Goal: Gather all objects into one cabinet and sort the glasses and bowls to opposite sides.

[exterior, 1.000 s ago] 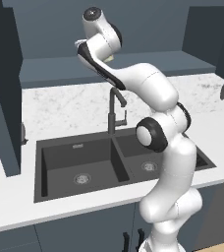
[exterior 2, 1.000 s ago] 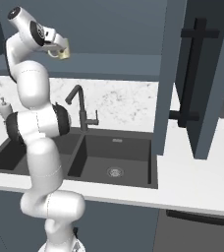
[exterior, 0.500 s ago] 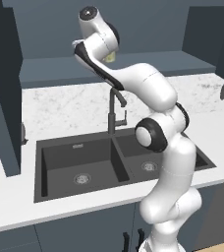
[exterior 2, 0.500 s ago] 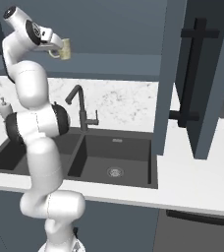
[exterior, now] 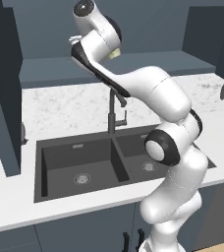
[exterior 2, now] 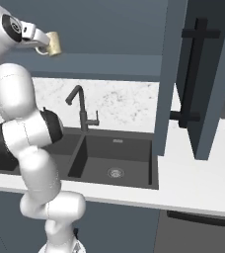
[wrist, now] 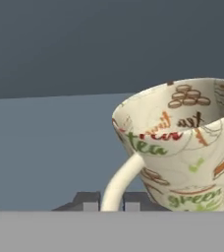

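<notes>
One cream patterned mug (wrist: 185, 147) is what we carry, our gripper (exterior 2: 44, 43) pinching its handle, high above the faucet (exterior 2: 81, 108). We judge this the gathering step; next we must swing it toward the cabinet (exterior 2: 198, 79), right of the faucet.

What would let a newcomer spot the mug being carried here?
Start at the black double sink and follow the white arm up to its claw, high before the blue-grey wall. The cream patterned mug sits there, marked out by its printed tea lettering and looped handle.
</notes>
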Controlling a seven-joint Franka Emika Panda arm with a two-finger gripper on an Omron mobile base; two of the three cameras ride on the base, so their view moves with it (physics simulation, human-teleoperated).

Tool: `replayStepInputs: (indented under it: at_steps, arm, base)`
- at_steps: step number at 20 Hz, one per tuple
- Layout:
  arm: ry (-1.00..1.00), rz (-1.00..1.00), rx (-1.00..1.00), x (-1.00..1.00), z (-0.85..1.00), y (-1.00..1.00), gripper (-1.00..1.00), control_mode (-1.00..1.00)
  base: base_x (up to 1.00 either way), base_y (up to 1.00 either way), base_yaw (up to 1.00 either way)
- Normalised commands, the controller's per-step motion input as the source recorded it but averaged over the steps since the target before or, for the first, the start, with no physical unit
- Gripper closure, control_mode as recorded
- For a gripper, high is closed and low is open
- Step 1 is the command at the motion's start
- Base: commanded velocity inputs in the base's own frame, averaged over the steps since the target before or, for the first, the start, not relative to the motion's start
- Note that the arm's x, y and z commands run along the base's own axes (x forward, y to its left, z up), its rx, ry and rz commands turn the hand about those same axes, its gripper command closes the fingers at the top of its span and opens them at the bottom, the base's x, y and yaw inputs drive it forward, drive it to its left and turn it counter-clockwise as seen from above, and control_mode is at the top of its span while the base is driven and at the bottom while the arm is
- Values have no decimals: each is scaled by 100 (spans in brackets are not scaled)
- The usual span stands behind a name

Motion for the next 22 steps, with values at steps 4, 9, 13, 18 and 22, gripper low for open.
replayStepInputs:
  at_steps: [4,9,13,18,22]
  arm:
    - [-11,-7,0,-100,-59,0,100,-100]
    - [-15,-11,2,-100,-83,0,100,-100]
    - [-19,-7,13,-100,-32,0,100,-100]
    - [-17,-2,16,-100,-8,-20,100,-100]
    - [-6,7,21,-82,0,-97,100,-100]
  base:
    - [0,0,0]
    - [0,0,0]
    - [0,0,0]
    - [0,0,0]
    - [0,0,0]
